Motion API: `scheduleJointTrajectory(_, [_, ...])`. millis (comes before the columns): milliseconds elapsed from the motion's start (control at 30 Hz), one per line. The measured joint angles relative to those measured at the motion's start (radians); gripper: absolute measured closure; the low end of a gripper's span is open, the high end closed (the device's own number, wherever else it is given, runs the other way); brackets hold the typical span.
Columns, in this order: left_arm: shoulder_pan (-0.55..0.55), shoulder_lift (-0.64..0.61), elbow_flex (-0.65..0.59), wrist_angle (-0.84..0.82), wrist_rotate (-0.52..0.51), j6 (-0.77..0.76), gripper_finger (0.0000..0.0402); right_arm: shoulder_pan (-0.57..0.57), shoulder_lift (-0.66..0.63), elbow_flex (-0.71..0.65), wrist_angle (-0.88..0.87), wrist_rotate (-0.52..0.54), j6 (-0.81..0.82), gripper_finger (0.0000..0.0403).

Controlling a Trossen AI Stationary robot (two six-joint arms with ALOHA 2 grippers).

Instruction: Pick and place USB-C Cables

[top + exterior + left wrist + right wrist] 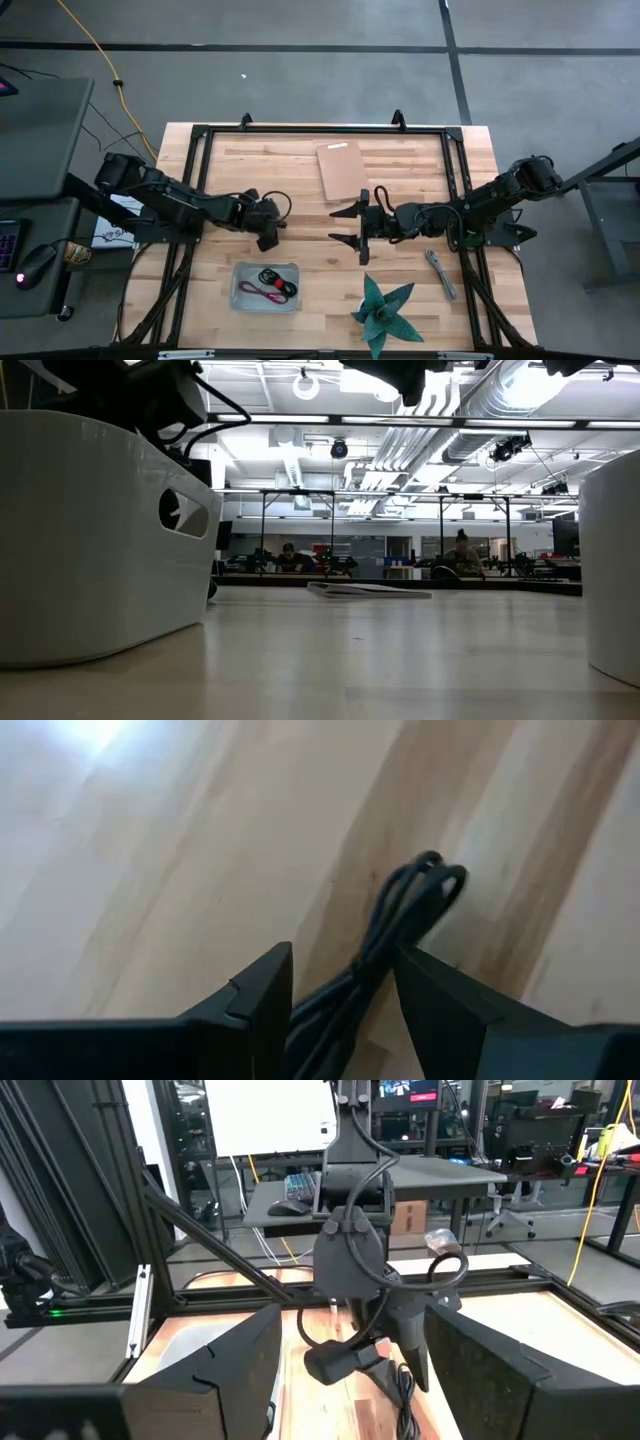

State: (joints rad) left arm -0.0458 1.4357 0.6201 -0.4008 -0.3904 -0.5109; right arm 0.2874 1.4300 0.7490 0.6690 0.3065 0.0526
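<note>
My left gripper (268, 232) is at the table's middle, just far of the grey tray (243, 272), part open around the folded black cable (405, 910). It also shows in the right wrist view (375, 1355), pointing down. The pink cable (262, 291) and the black-and-red cable (278, 281) lie in the tray. The grey cable (440, 272) lies flat on the table at the right. My right gripper (350, 226) is open and empty, level above the table's middle, facing the left gripper. My left gripper has the folded black cable between its two fingers (265, 990), several strands together (345, 995). The fingers slant down from the table's left and lie along the cable. Its looped end (440, 880) sticks out past the fingertips. Whether it is clear of the wood, I cannot tell.
A brown board (343, 170) lies flat at the far middle. A teal plant sits near the front edge, right of the tray. A black frame (455, 160) runs along the table's edges. In the low view the white tray wall (100, 530) fills the left.
</note>
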Motion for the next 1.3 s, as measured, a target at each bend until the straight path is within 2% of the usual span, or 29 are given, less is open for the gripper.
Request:
scheduleJointTrajectory(267, [0.06,0.001,0.0,0.002,0.084,0.031,0.0245,0.0,0.0,0.0,0.0,0.0,0.0,0.0164])
scheduleJointTrajectory(567, [0.067,0.053,-0.001,0.011,0.185,0.055,0.0245,0.0,0.0,0.0,-0.001,0.0,0.0,0.0164])
scheduleJointTrajectory(1100, [0.077,0.063,0.001,0.006,0.136,0.085,0.0246,0.0,0.0,0.0,-0.002,0.001,0.019,0.0164])
scheduleJointTrajectory(1200, [0.077,0.063,0.001,0.003,0.136,0.085,0.026,0.0,0.0,0.0,-0.002,0.001,0.019,0.0164])
scheduleJointTrajectory(1300, [0.077,0.063,0.0,-0.002,0.13,0.085,0.0294,0.0,0.0,0.0,-0.002,0.001,0.019,0.0164])
